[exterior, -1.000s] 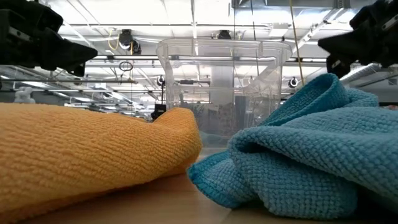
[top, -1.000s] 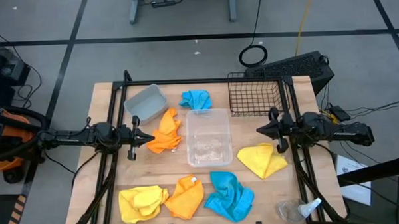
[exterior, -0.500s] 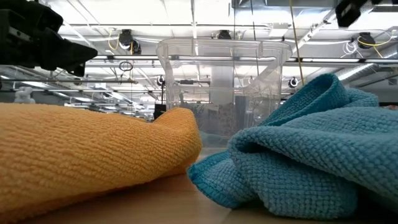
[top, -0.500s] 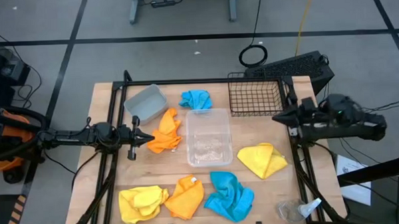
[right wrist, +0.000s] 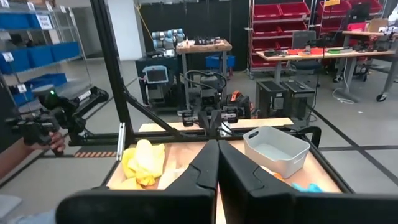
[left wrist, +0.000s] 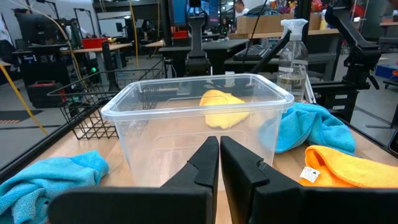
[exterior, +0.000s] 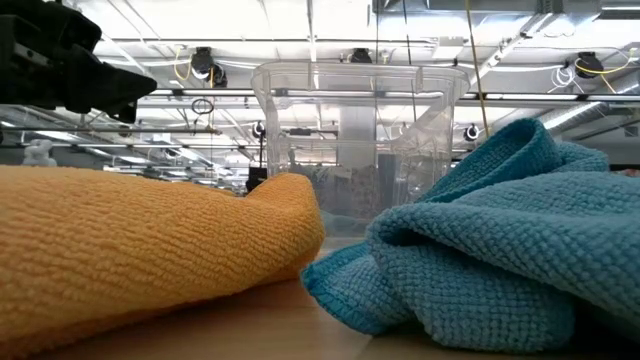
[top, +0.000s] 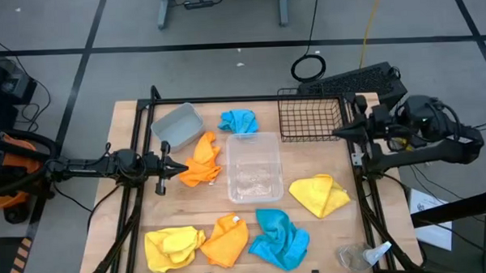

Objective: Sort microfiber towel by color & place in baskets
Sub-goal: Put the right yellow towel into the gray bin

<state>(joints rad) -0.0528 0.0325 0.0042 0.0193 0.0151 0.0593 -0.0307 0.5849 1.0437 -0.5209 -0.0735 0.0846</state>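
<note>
Right pincer [top: 337,133] withdrawn, yellow towel [top: 319,195] apart

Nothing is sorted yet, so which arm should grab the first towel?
Left, probably. The left gripper hangs right beside an orange towel, while the right gripper sits by the black wire basket, away from any towel.
</note>
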